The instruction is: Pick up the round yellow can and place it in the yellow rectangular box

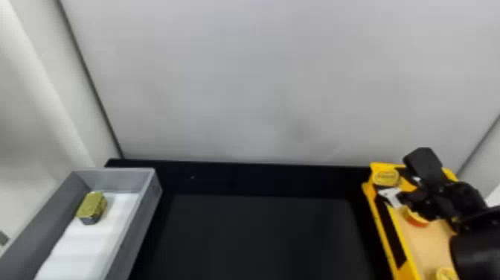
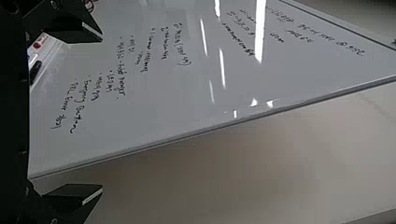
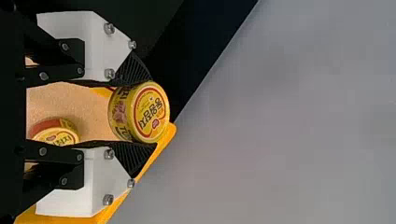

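Note:
My right gripper (image 1: 397, 185) reaches over the far left corner of the yellow rectangular box (image 1: 380, 219). The round yellow can (image 1: 385, 178) is at that corner; whether it touches the box is unclear. In the right wrist view, my right gripper (image 3: 153, 113) has a ribbed black finger against each side of the round yellow can (image 3: 152, 112), its printed lid facing outward, with the box rim (image 3: 169, 135) beside it. My left gripper (image 2: 100, 114) stands open in the left wrist view, nothing between its fingers, before a whiteboard.
Another round can (image 1: 417, 219) lies in the box under the right arm, and a further one (image 1: 445, 273) nearer. At left, a grey tray (image 1: 148, 208) with a white lining holds a gold angular can (image 1: 91, 206). A pale wall (image 1: 253, 82) rises behind the black table (image 1: 256, 238).

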You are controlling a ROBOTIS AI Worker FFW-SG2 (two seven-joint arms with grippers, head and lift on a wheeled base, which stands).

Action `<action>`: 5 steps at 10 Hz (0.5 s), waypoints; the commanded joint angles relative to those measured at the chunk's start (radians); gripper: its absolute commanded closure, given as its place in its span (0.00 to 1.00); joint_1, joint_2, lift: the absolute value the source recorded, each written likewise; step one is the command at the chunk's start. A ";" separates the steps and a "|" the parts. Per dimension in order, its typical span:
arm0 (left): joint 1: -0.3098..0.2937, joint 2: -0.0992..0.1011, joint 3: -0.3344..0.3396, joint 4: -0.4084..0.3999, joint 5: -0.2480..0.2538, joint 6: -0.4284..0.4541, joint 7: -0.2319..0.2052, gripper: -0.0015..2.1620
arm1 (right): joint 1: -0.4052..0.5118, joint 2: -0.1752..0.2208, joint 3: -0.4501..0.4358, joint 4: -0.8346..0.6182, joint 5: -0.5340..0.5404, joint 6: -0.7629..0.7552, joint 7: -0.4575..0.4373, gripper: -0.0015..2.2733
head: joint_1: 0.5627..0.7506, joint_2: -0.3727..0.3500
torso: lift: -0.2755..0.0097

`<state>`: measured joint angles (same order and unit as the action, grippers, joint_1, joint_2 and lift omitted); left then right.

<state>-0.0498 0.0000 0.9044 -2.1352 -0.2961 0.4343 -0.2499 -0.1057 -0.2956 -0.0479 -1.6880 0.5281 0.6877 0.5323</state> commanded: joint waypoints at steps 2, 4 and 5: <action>0.001 -0.003 -0.002 0.000 -0.001 0.003 0.000 0.06 | 0.001 -0.008 -0.066 0.010 0.011 0.026 0.005 0.32 | 0.35 0.53 | 0.77; 0.001 -0.003 -0.002 0.000 -0.003 0.005 0.000 0.06 | 0.004 -0.008 -0.112 -0.002 0.035 0.035 0.023 0.32 | 0.35 0.53 | 0.77; 0.002 -0.003 0.000 0.000 -0.005 0.008 0.000 0.06 | 0.011 -0.008 -0.116 -0.016 0.046 0.038 0.023 0.32 | 0.35 0.53 | 0.77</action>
<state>-0.0483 0.0000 0.9032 -2.1353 -0.2995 0.4395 -0.2499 -0.1016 -0.3035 -0.1482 -1.6881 0.5604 0.7213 0.5534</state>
